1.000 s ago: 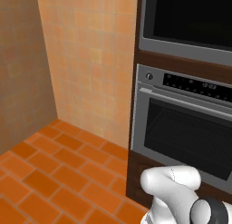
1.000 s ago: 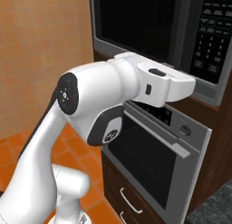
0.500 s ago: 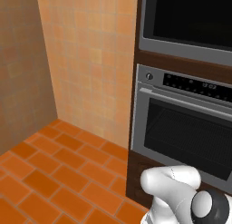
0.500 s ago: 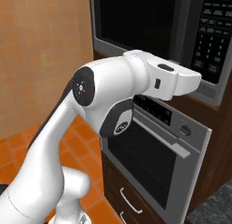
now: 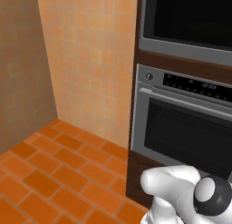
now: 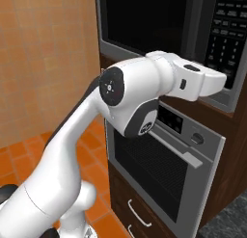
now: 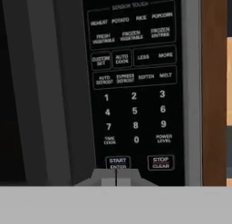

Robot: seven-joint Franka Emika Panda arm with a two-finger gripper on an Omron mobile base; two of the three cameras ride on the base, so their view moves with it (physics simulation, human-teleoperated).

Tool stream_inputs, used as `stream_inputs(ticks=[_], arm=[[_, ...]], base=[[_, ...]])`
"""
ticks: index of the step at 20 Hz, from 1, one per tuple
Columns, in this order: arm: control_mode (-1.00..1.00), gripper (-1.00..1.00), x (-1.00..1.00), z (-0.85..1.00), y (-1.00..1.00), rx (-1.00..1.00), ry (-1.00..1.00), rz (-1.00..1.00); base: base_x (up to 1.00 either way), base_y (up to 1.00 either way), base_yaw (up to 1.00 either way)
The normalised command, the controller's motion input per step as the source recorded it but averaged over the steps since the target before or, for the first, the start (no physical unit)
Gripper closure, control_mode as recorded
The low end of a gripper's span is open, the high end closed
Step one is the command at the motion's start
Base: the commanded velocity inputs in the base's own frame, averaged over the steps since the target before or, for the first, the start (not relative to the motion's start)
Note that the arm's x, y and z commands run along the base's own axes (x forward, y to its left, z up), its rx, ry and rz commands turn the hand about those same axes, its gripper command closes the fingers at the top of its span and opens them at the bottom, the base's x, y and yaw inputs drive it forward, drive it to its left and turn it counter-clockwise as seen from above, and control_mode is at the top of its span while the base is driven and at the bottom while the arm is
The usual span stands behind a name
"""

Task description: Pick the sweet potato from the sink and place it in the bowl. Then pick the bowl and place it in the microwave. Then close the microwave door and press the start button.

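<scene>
This is a home kitchen, rendered. A tall dark wood cabinet holds built-in appliances stacked one over the other: a black microwave with grey steel trim on top, and directly below it a steel oven with a bar handle, a knob and a dark display strip. The microwave's keypad carries cooking labels such as reheat, potato, rice and popcorn, plus digits, start and stop. Below the oven sits a drawer with a metal pull. Beside the cabinet, orange-tan tiled walls meet a terracotta brick floor.
</scene>
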Motion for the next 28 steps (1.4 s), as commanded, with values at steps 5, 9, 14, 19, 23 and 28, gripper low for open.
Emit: stream_inputs(ticks=[5, 9, 14, 19, 23, 28], arm=[[-1.0, 1.0, 0.21, -0.09, -0.27, 0.0, 0.0, 0.0], [-1.0, 1.0, 0.17, -0.13, -0.15, 0.0, 0.01, 0.0], [-1.0, 1.0, 0.08, -0.14, 0.0, 0.0, 0.03, 0.0], [-1.0, 1.0, 0.09, -0.01, 0.0, 0.0, 0.0, 0.0], [-1.0, 1.0, 0.04, 0.0, -0.01, 0.03, 0.01, 0.0], [-1.0, 1.0, 0.35, 0.0, -0.08, 0.03, 0.06, 0.03]], base=[[0.0, 0.0, 0.0], [0.0, 0.0, 0.0], [0.0, 0.0, 0.0], [0.0, 0.0, 0.0], [0.0, 0.0, 0.0], [0.0, 0.0, 0.0]])
